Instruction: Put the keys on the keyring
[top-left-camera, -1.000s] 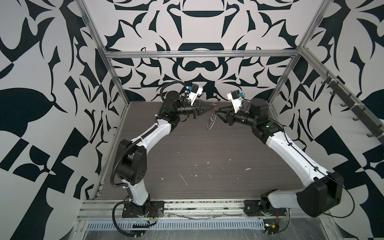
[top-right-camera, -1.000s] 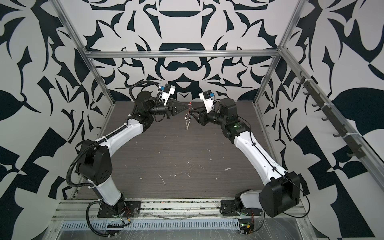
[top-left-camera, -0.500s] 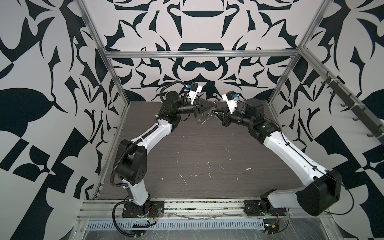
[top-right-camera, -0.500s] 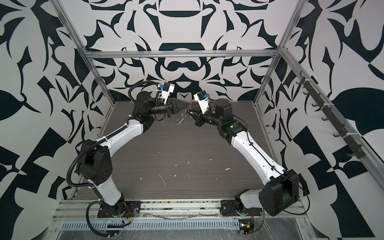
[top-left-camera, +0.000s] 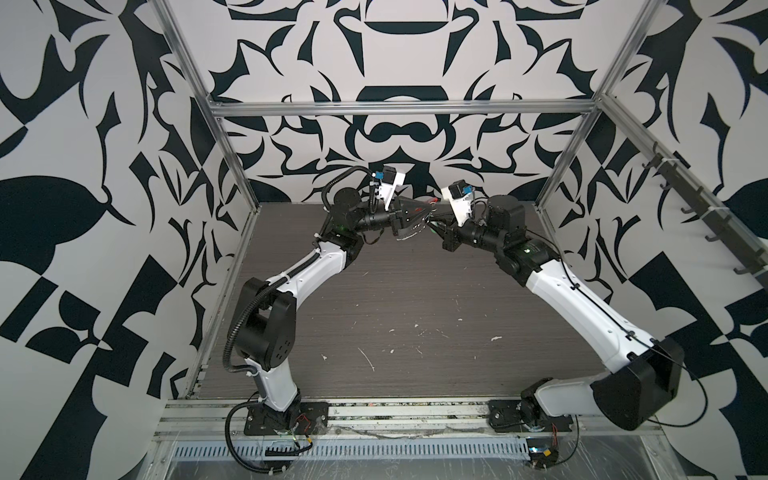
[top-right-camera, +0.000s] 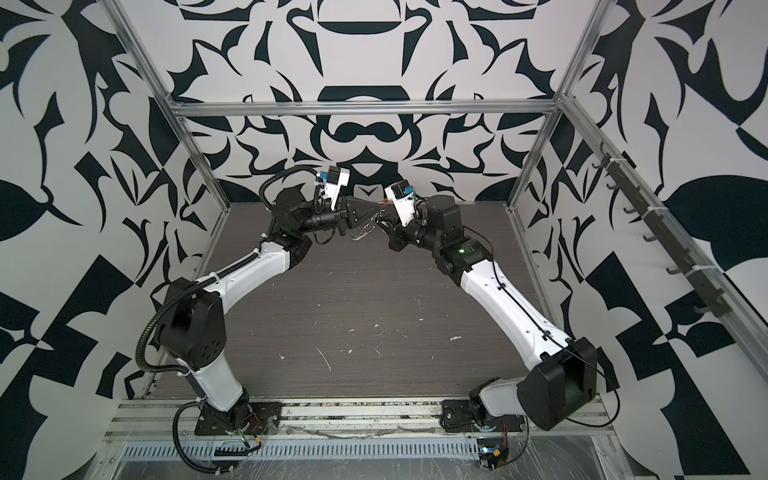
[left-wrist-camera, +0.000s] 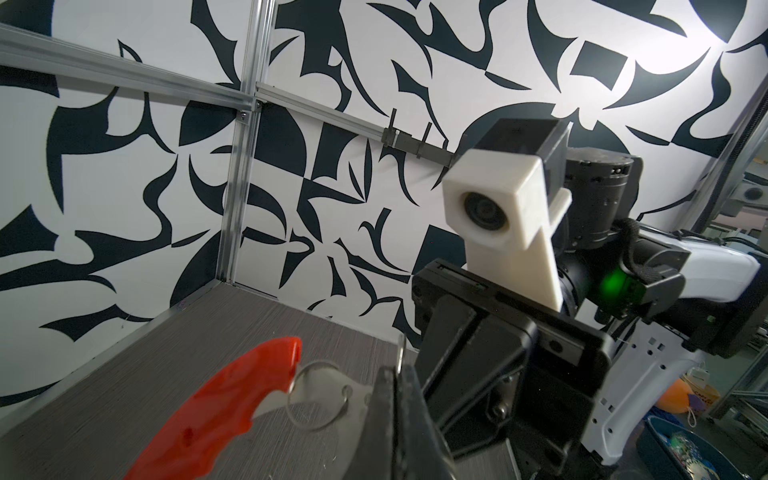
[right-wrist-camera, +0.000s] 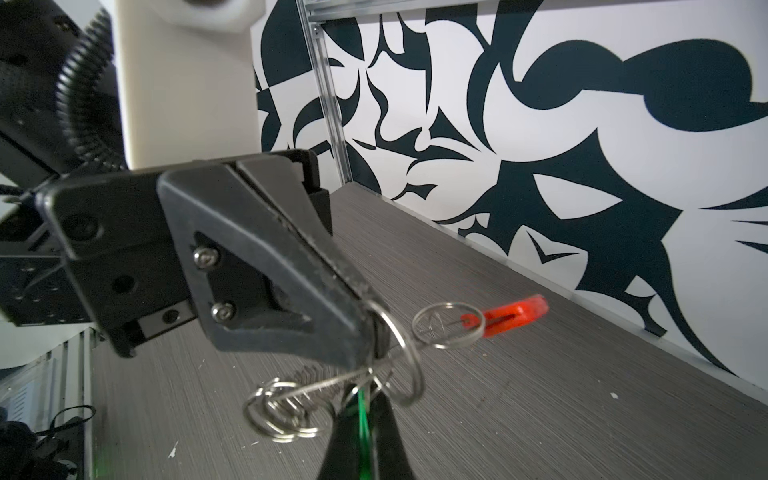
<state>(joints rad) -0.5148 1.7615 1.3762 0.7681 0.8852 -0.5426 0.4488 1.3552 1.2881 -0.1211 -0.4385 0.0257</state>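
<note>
Both arms meet in the air above the far end of the table. My left gripper (top-left-camera: 427, 212) (top-right-camera: 375, 215) (left-wrist-camera: 397, 370) is shut on a silver ring of the keyring (right-wrist-camera: 286, 411). The keyring's bunch of small rings hangs just below the fingertips (right-wrist-camera: 365, 332), and its red-orange segment (right-wrist-camera: 515, 311) (left-wrist-camera: 224, 411) (top-left-camera: 433, 201) sticks out beyond them. My right gripper (right-wrist-camera: 362, 395) (top-left-camera: 436, 226) (top-right-camera: 384, 224) is shut on the keys (right-wrist-camera: 363, 419). They show only as a thin bright green edge between the jaws, right against the ring bunch. Whether the tag's own ring is threaded on is hidden.
The dark wood-grain table (top-left-camera: 407, 316) lies well below both grippers, with small white scuffs. Patterned walls and aluminium frame posts (top-left-camera: 237, 166) stand close behind the grippers. A rail of black hooks (top-left-camera: 706, 216) runs along the right wall.
My right gripper has closed and moved slightly left against the left gripper's tip. The ring bunch that hung between the two grippers now sits tucked under the left fingertips.
</note>
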